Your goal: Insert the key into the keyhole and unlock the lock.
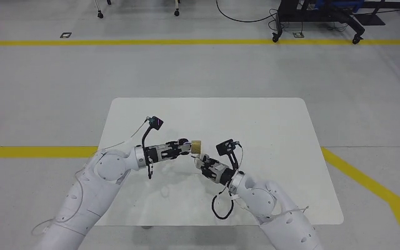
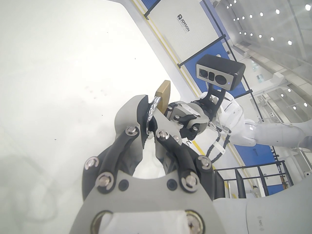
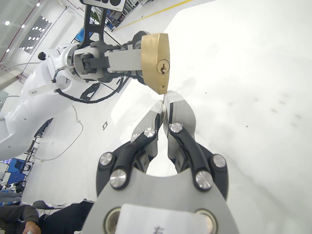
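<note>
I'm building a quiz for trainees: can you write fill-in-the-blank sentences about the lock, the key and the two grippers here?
1. The left gripper holds the lock by its ____.
2. The right gripper is shut on the ____.
3. Its tip is not yet in the ____.
Missing words: shackle; key; keyhole.

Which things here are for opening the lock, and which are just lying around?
For the job: brass lock, held by left end effector; key, pinched in right end effector.
Just around: white table, yellow floor line, dark wheeled cart.
</note>
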Controlling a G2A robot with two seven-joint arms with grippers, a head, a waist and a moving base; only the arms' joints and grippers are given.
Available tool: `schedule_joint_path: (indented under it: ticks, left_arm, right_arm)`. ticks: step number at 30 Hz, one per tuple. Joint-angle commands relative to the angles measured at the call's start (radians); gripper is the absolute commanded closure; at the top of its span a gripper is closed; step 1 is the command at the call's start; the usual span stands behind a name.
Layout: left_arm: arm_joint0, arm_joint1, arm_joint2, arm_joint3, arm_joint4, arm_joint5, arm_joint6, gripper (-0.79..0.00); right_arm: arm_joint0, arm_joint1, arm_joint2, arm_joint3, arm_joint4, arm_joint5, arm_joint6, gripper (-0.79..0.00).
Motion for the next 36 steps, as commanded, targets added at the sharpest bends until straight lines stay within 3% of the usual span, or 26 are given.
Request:
schedule_joint_path:
  ticks: [1, 7, 11, 20, 22, 27, 36]
  left_arm:
    - [0.004, 0.001, -0.004, -0.003, 0.018, -0.001, 0.019, 0.0]
    - [0.019, 0.001, -0.016, 0.007, 0.005, -0.028, 0.059, 0.0]
    - [0.023, 0.001, -0.02, 0.026, -0.013, -0.033, 0.053, 0.0]
    - [0.034, 0.002, -0.019, 0.012, -0.022, -0.04, 0.052, 0.0]
    - [0.054, 0.001, -0.018, -0.008, -0.069, -0.055, 0.053, 0.0]
    - [0.065, -0.006, 0.001, -0.007, -0.237, -0.107, -0.025, 0.0]
    - [0.028, -0.021, 0.052, 0.04, -0.307, -0.128, -0.11, 0.0]
  right_arm:
    - [-0.022, 0.006, 0.02, -0.008, 0.059, -0.058, 0.032, 0.0]
    - [-0.06, 0.024, 0.112, 0.034, 0.336, -0.266, 0.133, 0.0]
    - [-0.079, 0.027, 0.152, 0.066, 0.502, -0.328, 0.109, 0.0]
    - [-0.08, 0.026, 0.153, 0.066, 0.503, -0.323, 0.104, 0.0]
    - [-0.081, 0.022, 0.161, 0.077, 0.539, -0.284, 0.043, 0.0]
    - [-0.042, 0.003, 0.142, 0.143, 0.638, -0.166, -0.091, 0.0]
    - [0.014, -0.023, 0.07, 0.196, 0.689, -0.17, -0.095, 0.0]
